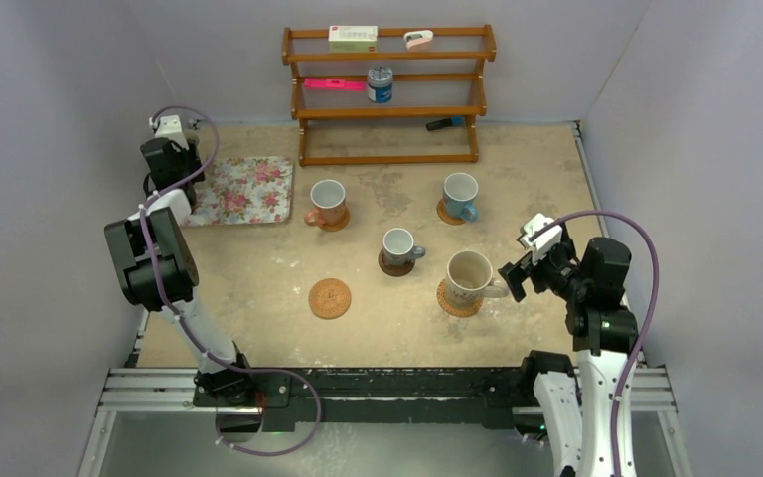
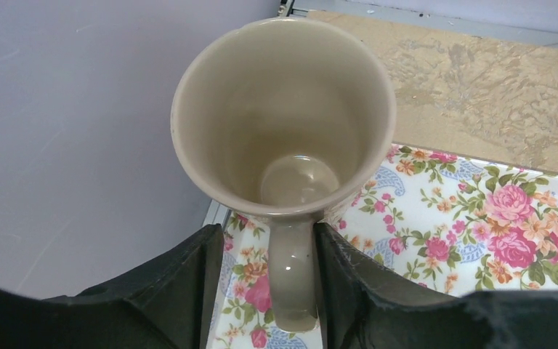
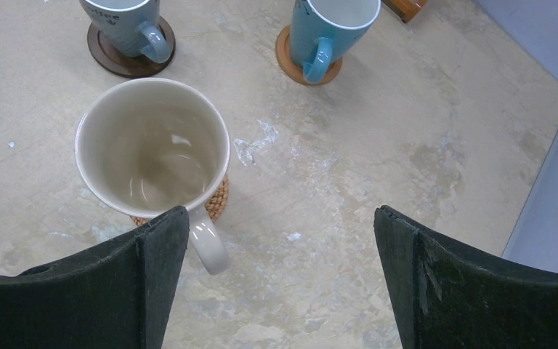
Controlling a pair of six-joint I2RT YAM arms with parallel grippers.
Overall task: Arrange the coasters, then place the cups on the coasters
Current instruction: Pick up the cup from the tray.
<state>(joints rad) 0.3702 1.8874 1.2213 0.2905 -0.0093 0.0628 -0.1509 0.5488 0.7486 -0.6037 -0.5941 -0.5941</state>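
At the right gripper (image 3: 280,214): spread fully, gripping nothing. Just ahead of the finger (image 3: 80,291) on the left of its view, a large cream ceramic mug (image 3: 152,145), seated on a round woven tan coaster (image 3: 218,200). Handle turned back beside that finger, the side a handle grasp would come from. Judged placed and done.

Farther ahead and left, a small grey-white mug (image 3: 120,22) on a smooth dark brown wooden coaster (image 3: 116,62). Ahead and slightly right, a light blue mug (image 3: 334,22) on a tan disc (image 3: 287,62).

Well off to that gripper's left, a round woven orange coaster (image 1: 329,297) lying bare, evidently the spot left for the last mug. Beyond it, an orange-brown mug (image 1: 328,202) on a disc of its own.

At the left gripper (image 2: 270,236), out by the far corner: jaws partway apart, straddling the handle of a second cream mug (image 2: 283,109). Upright, directly ahead of the fingers, resting on a rectangular floral tray (image 2: 479,218) beneath. One finger against the handle, a strip of tray showing between the handle and the other, so judged not yet pinched. Handle chosen rather than rim, presumably to keep the mug upright and its base free for setting down. Bare coaster well back toward the bases and to this gripper's right.
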